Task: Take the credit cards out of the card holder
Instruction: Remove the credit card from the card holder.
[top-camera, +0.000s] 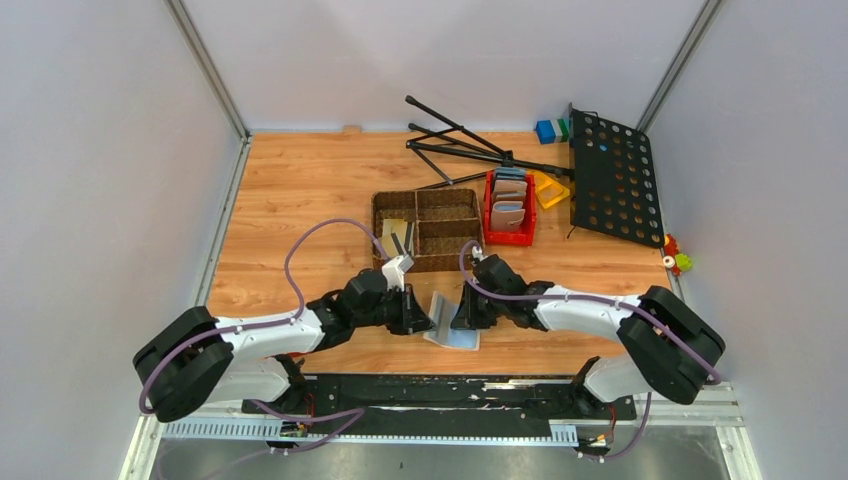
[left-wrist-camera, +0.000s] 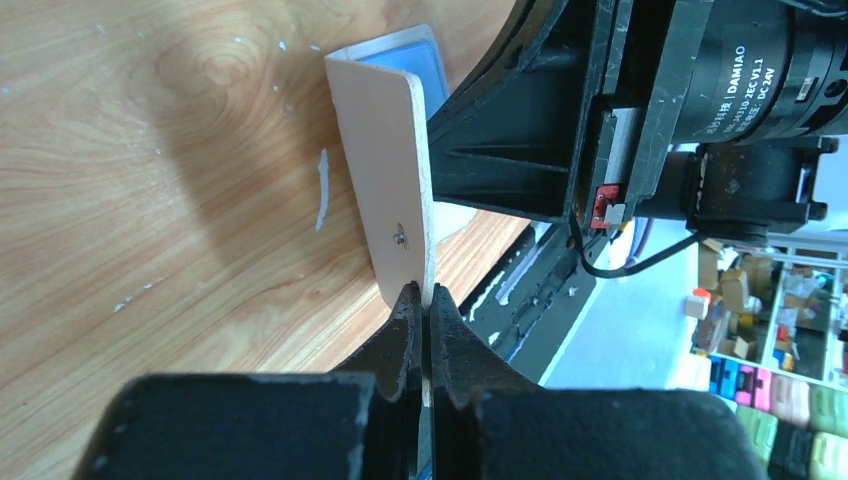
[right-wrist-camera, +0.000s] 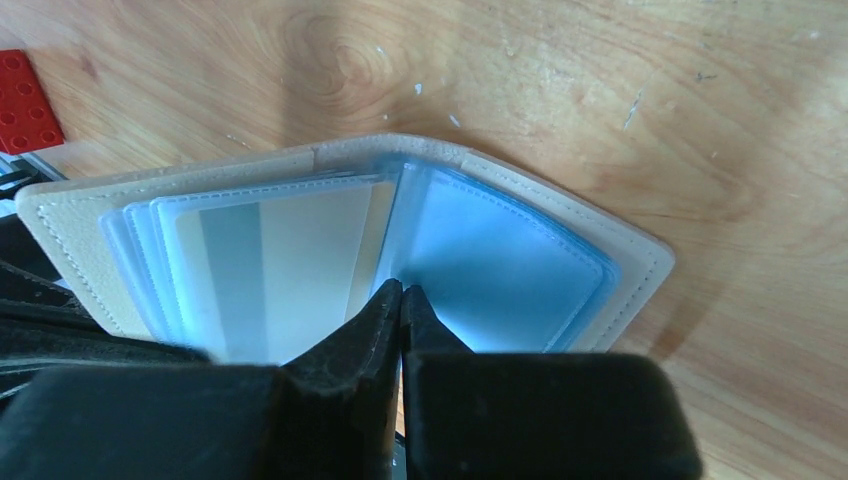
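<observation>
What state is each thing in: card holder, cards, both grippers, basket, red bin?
beige folding card holder: open on the table, blue sleeves fanned.
whitish grey-striped card: inside a sleeve.
left gripper: shut on the holder's beige cover.
right gripper: shut, pinching a blue sleeve edge.
brown woven basket: upright, tan card in a left compartment.
red plastic bin: upright, wallets standing inside.

Wooden table (top-camera: 300, 200) bears basket (top-camera: 377, 232), red bin (top-camera: 508, 239), card holder (top-camera: 452, 328), stand (top-camera: 610, 180).
</observation>
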